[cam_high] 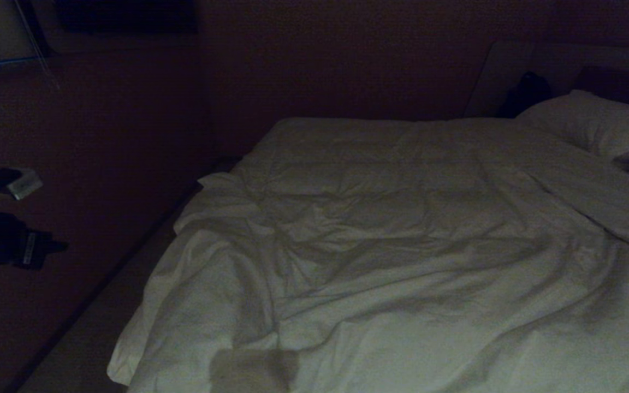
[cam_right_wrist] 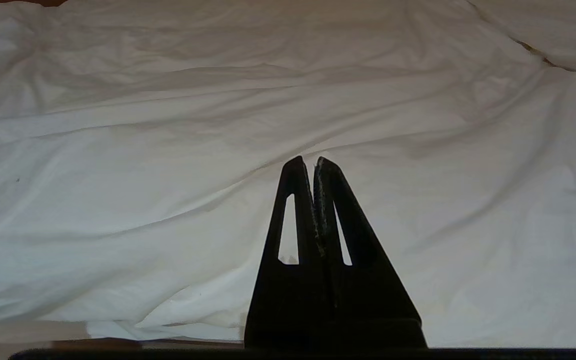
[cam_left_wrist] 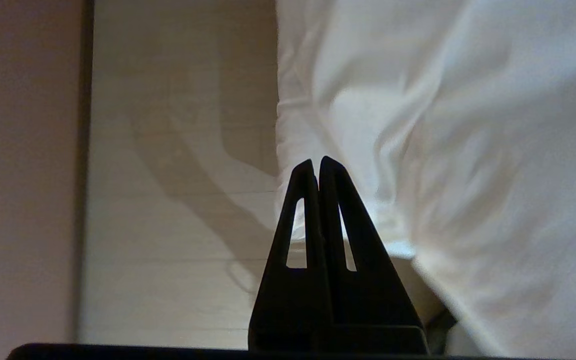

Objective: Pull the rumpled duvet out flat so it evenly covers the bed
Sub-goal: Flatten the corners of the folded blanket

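White, puffy, creased duvet (cam_high: 402, 245) spread rumpled across the bed (cam_high: 74, 349), plump pillow (cam_high: 598, 123) beyond; left claw (cam_left_wrist: 316, 161) pressed together empty beside its hanging edge, right claw (cam_right_wrist: 308, 160) likewise pressed together above.

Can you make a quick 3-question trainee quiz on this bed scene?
1. True or false: the left end effector is shut on the duvet.
2. Which end effector sits by the duvet's edge over the wooden floor? A left, B right.
3. Fill in: at the bed's head lies a white ____.

Key: 1 false, it is shut on nothing. 2 A; the right end effector faces the duvet's broad top. 3 pillow.
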Tool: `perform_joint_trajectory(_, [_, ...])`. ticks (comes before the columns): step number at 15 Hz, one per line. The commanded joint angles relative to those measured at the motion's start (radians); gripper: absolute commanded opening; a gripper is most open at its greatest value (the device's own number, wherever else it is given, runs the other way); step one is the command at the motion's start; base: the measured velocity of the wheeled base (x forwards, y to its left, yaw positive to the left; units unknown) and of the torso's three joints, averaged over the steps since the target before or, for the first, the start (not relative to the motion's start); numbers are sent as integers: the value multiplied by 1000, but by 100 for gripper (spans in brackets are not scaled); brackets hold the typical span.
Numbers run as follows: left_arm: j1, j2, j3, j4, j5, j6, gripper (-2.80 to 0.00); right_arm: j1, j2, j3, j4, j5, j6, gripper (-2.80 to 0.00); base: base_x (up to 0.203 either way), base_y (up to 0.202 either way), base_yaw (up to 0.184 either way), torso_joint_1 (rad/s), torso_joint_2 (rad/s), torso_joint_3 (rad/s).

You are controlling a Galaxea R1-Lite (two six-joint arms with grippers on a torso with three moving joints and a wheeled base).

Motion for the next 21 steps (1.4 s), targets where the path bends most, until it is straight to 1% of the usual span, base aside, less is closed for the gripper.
perform_joint_trajectory(1, [42, -6, 55, -2, -87, 125, -280, 0, 1, 0, 0, 0, 0, -280, 0, 0, 0, 0, 0, 0])
perform_joint_trajectory(2, [59, -10, 77, -9, -139, 175, -280, 0, 1, 0, 0, 0, 0, -280, 0, 0, 0, 0, 0, 0])
perform_joint_trajectory(3, [81, -17, 106, -23, -213, 239, -280, 0, 1, 0, 0, 0, 0, -280, 0, 0, 0, 0, 0, 0])
perform_joint_trajectory(4, [89, -25, 122, -31, -242, 261, -280, 0, 1, 0, 0, 0, 0, -280, 0, 0, 0, 0, 0, 0])
perform_joint_trajectory(7, [90, -55, 166, -30, -243, 270, -280, 0, 1, 0, 0, 0, 0, -280, 0, 0, 0, 0, 0, 0])
perform_joint_trajectory(10, [90, -139, 292, -51, -242, 286, -280, 0, 1, 0, 0, 0, 0, -280, 0, 0, 0, 0, 0, 0])
perform_joint_trajectory(12, [90, -167, 390, -89, -242, 284, -280, 0, 1, 0, 0, 0, 0, -280, 0, 0, 0, 0, 0, 0])
perform_joint_trajectory(14, [90, -174, 540, -142, -243, 282, -280, 0, 1, 0, 0, 0, 0, -280, 0, 0, 0, 0, 0, 0])
perform_joint_trajectory(16, [98, -167, 670, -247, -248, 261, -280, 0, 1, 0, 0, 0, 0, -280, 0, 0, 0, 0, 0, 0])
perform_joint_trajectory(17, [101, -166, 723, -312, -252, 233, -280, 0, 1, 0, 0, 0, 0, -280, 0, 0, 0, 0, 0, 0])
perform_joint_trajectory(18, [102, -166, 760, -350, -255, 207, -280, 0, 1, 0, 0, 0, 0, -280, 0, 0, 0, 0, 0, 0])
perform_joint_trajectory(19, [102, -163, 788, -367, -260, 194, -280, 0, 1, 0, 0, 0, 0, -280, 0, 0, 0, 0, 0, 0])
perform_joint_trajectory(21, [102, -143, 816, -371, -268, 201, -280, 0, 1, 0, 0, 0, 0, -280, 0, 0, 0, 0, 0, 0])
